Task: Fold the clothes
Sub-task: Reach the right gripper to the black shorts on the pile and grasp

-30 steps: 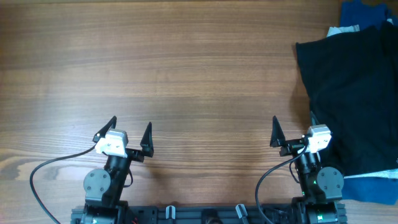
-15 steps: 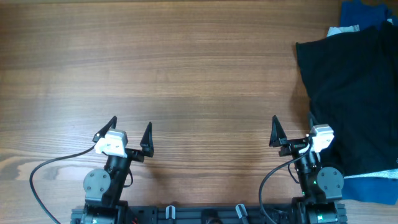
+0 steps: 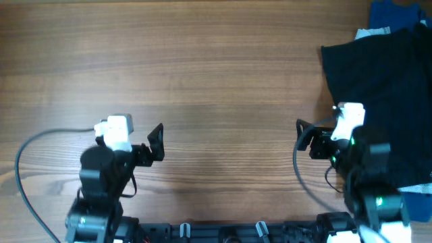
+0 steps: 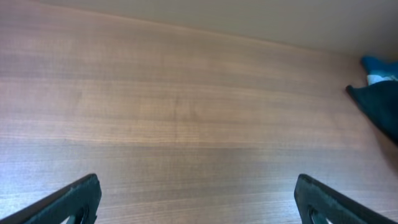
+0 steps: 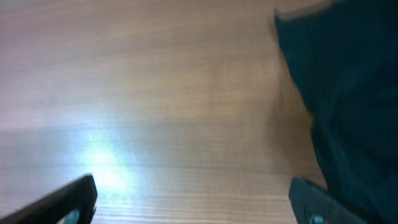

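Observation:
The black garment (image 3: 381, 101) lies crumpled at the right edge of the wooden table, partly cut off by the frame. Its left edge shows in the right wrist view (image 5: 348, 81), and a corner shows far right in the left wrist view (image 4: 382, 106). My right gripper (image 3: 318, 131) is open and empty over bare wood, just left of the garment's edge; its jaws (image 5: 193, 202) frame bare table. My left gripper (image 3: 131, 138) is open and empty over the table's left half, far from the garment; its jaws (image 4: 198, 199) show only wood between them.
A bright blue cloth (image 3: 395, 12) peeks out behind the garment at the top right, and another blue patch (image 3: 415, 202) lies at the bottom right. A pale strip (image 3: 372, 32) sits by the garment's top edge. The arm bases line the front edge.
Both arms have tilted their grippers but barely moved them over the table. The right gripper is still about as far from the garment's left edge. Both jaws remain open.

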